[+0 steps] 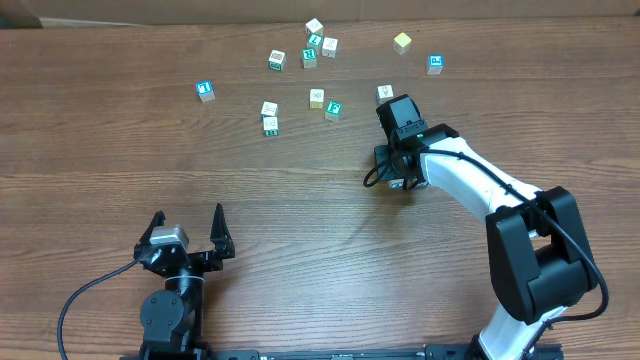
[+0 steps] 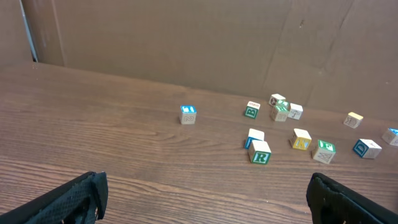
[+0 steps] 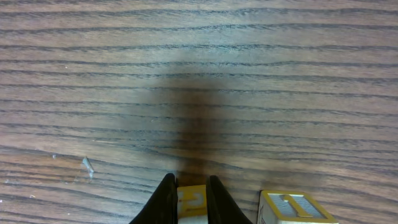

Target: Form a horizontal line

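The right claw (image 3: 191,184) is pressed onto a yellowish cube (image 3: 191,200), its fingers nearly closed on top of it, low over the worktop (image 3: 199,74). Only the upper part of that cube shows, at the bottom edge of the right wrist view. Just beside the claw, to its right in that view and apart from the yellowish cube, sits a cream cube with a yellow-framed face (image 3: 292,208). From overhead, the right arm (image 1: 470,175) reaches from the near right corner toward the middle of the worktop, and its black head hides the yellowish cube.

The left claw (image 1: 188,213) is spread wide and holds nothing. It sits near the front left edge, well apart from every cube.

The horizontal line is not formed. The cubes lie loose across the far half of the worktop. A clump (image 1: 315,42) of four sits at the far middle, bunched rather than in a row, with a green-and-white cube (image 1: 277,60) near its left. A blue-marked cube (image 1: 205,90) stands alone at the left. Two pale cubes (image 1: 270,116) touch, one behind the other. A cream cube (image 1: 316,97) and a green-marked cube (image 1: 333,110) lie near each other. A yellow cube (image 1: 402,41) and a second blue cube (image 1: 435,64) lie at the far right.
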You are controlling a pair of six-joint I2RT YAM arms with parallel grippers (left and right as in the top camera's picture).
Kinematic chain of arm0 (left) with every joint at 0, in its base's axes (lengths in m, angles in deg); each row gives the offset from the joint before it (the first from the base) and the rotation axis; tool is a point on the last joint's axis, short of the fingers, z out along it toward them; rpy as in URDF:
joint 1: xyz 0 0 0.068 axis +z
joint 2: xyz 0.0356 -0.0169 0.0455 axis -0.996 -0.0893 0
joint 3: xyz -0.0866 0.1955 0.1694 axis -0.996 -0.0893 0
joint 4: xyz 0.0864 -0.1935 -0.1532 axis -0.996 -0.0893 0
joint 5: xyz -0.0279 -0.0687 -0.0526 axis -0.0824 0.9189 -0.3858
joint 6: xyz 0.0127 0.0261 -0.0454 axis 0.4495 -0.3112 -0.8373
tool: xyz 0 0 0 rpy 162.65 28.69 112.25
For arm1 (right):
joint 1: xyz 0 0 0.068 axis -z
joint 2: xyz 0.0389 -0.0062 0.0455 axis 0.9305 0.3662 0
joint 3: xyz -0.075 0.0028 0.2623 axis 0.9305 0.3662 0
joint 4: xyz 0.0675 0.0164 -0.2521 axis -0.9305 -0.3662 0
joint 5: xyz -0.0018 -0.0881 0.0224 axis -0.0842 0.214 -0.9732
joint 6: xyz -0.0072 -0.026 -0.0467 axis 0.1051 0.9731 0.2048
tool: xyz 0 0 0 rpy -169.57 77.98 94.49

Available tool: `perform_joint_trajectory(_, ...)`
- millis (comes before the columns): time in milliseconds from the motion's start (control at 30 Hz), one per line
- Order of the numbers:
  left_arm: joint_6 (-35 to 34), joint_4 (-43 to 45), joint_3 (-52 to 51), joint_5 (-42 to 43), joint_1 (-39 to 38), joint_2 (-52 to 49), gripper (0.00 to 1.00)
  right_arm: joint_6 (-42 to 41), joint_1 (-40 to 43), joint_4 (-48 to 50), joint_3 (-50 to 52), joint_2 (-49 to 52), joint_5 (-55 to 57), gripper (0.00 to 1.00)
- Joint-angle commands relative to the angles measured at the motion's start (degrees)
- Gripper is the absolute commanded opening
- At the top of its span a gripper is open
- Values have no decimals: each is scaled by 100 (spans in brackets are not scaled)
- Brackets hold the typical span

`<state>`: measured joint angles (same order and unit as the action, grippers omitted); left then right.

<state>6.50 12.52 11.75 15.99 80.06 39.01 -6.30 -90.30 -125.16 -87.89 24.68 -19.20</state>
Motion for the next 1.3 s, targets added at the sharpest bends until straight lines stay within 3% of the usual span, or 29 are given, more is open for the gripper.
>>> perform_joint_trajectory(0, 125, 2, -22, -13, 31, 59, 99, 42, 20, 20, 37, -140, -13, 14)
perform_joint_trajectory(200, 125, 2, -22, -13, 31, 59, 100, 229, 20, 669, 35, -140, -11, 14)
perform_joint_trajectory(300, 125, 2, -22, -13, 31, 59, 100, 514, 20, 898, 35, -140, -107, 4)
perform_joint_trajectory(600, 125, 2, -22, -13, 31, 59, 100, 920, -35, 133, 37, -138, -859, 4)
perform_joint_trajectory(1267, 125, 2, -22, -13, 31, 59, 100, 553, -33, -129, 55, -138, -745, 4)
